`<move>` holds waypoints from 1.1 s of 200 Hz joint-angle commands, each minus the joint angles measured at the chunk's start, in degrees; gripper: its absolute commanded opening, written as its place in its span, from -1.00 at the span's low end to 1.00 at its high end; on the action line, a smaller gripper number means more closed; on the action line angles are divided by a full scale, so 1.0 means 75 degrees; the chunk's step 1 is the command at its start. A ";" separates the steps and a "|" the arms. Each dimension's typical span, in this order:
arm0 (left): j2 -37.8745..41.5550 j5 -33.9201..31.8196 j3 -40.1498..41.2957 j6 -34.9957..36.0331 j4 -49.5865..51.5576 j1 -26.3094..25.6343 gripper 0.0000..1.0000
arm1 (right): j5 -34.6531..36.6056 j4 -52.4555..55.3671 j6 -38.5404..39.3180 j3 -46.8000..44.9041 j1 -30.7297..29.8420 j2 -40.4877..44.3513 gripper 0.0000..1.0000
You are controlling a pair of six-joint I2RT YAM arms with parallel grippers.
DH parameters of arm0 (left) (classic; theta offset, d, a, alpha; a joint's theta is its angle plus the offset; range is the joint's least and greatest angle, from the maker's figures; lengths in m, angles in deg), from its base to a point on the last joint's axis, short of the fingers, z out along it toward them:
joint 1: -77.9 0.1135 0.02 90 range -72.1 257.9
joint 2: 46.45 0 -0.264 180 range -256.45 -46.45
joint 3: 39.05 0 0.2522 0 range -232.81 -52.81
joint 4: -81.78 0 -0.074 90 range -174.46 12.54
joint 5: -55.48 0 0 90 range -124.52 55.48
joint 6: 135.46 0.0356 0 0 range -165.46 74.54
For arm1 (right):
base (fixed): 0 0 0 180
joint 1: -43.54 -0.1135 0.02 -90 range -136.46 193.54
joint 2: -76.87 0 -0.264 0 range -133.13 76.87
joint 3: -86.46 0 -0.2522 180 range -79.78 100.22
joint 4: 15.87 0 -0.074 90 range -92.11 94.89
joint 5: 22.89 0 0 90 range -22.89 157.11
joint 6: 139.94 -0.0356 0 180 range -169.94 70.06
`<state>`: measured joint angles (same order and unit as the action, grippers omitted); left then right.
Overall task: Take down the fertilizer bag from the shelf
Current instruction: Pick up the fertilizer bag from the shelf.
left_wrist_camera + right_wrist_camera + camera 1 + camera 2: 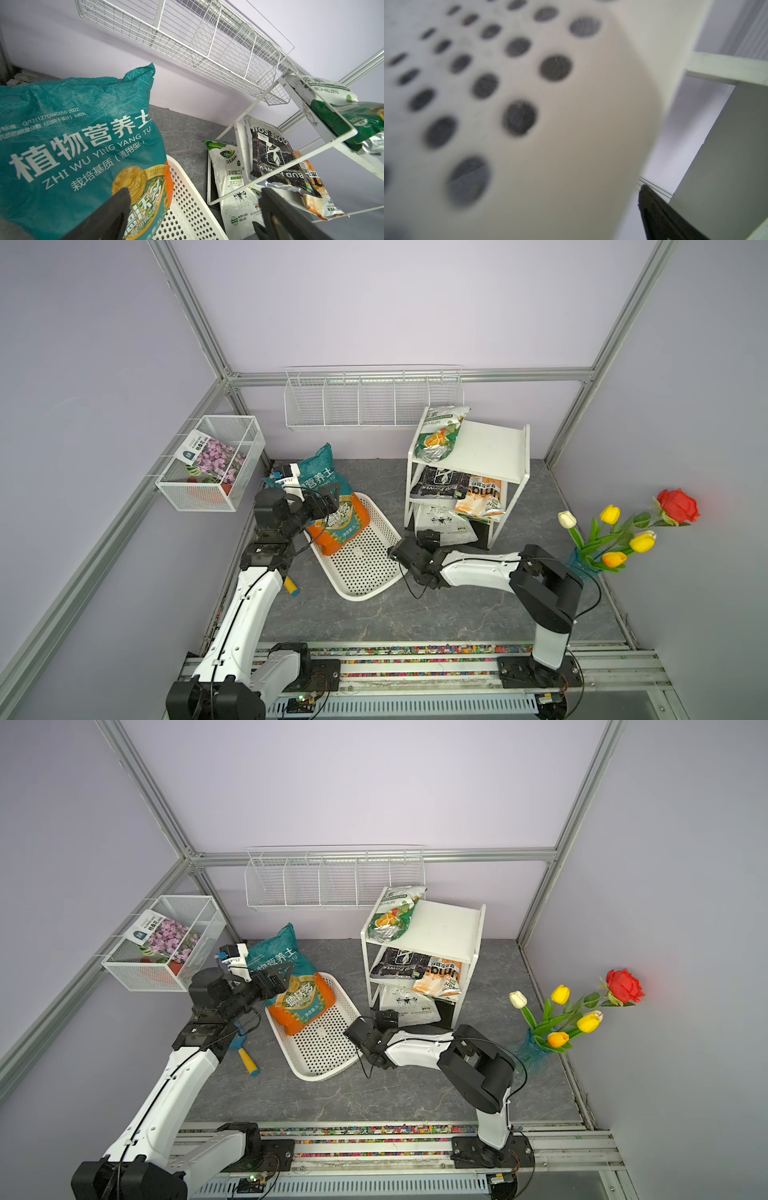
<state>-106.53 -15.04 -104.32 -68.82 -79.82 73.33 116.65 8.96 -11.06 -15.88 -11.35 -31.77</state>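
The white shelf (490,448) (444,925) stands at the back right. A green and white fertilizer bag (441,433) (395,913) (332,104) lies on its top board, hanging over the front edge. A black bag (438,483) and an orange bag (482,497) lie on the middle board. A white bag (444,524) (230,176) leans at the base. My left gripper (332,498) (283,977) (193,193) is open over a teal soil bag (328,489), apart from the shelf. My right gripper (395,551) (350,1029) is open low beside the shelf's foot, the tray's wall right against it; only one finger (654,209) shows.
The white perforated tray (365,572) (571,124) holds the soil bag's lower end. A wire wall rack (374,402) hangs behind. A wire-mesh basket (208,493) with a flower packet hangs left. A vase of flowers (615,539) stands right; a trowel (245,1056) lies by the left arm.
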 commanded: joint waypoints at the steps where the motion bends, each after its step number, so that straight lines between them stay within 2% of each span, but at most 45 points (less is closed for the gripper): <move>1: 0.0112 -0.0007 0.0034 0.0017 -0.0068 -0.0033 1.00 | 0.0311 -0.0276 0.0341 0.0008 0.0158 -0.0587 0.84; 46: 0.0242 -0.0074 0.0126 0.0071 -0.0022 -0.0042 1.00 | 0.0259 -0.0109 0.0074 0.0130 0.0423 -0.0934 0.85; 98: 0.0265 -0.0138 0.0082 0.0126 -0.0024 -0.0035 1.00 | -0.0152 0.0067 -0.0457 -0.0483 0.0584 -0.0346 0.77; 107: 0.0261 -0.0151 0.0065 0.0103 -0.0064 -0.0037 1.00 | -0.0109 0.0014 -0.0411 -0.0536 0.0604 -0.0382 0.63; 156: 0.0252 -0.0128 -0.0092 0.0101 0.0022 -0.0034 1.00 | -0.0139 0.0103 -0.0439 -0.0353 0.0678 -0.0379 -0.65; 171: 0.0272 -0.0177 -0.0109 0.0199 0.0083 -0.0036 1.00 | -0.0161 0.0291 -0.0555 -0.0283 0.0646 -0.0177 -0.99; 220: 0.0272 -0.0180 -0.0066 0.0183 0.0025 -0.0035 1.00 | -0.0347 0.1041 -0.1298 -0.0231 0.0291 0.0685 -1.00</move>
<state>-105.13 -15.78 -103.99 -68.69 -79.58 73.33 113.75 9.42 -16.86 -16.80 -8.18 -30.74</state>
